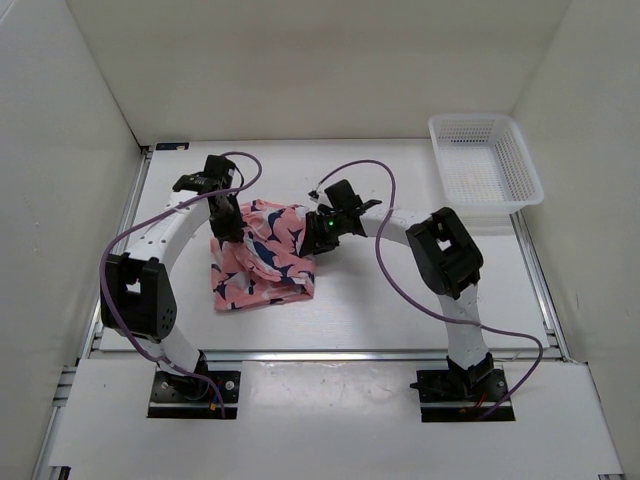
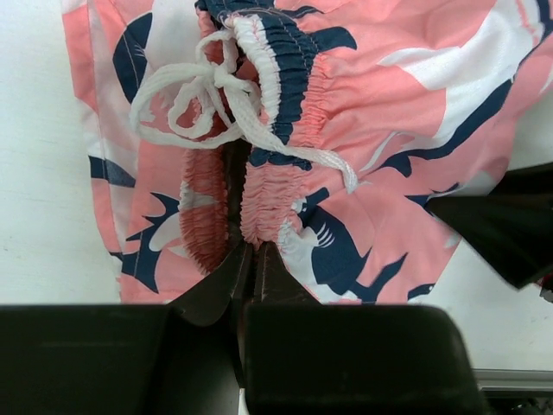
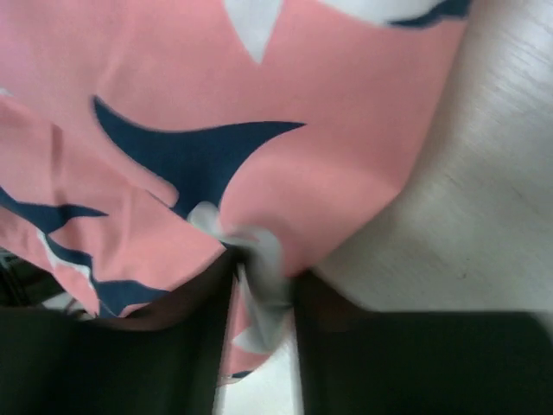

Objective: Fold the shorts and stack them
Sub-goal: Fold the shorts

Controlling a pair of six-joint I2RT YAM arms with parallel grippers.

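The coral-pink shorts [image 1: 262, 255] with navy-and-white shapes lie bunched left of the middle of the table. My left gripper [image 1: 228, 225] is at their left top edge, shut on the elastic waistband [image 2: 263, 186] just below the white drawstring bow [image 2: 203, 95]. My right gripper [image 1: 318, 228] is at their right top edge, closing on a pinch of the fabric [image 3: 259, 259]. The shorts fill both wrist views [image 3: 216, 112]. The part under both grippers is hidden in the top view.
A white plastic mesh basket [image 1: 484, 160] stands at the back right of the table. White walls close in the table on the left, back and right. Purple cables loop over both arms.
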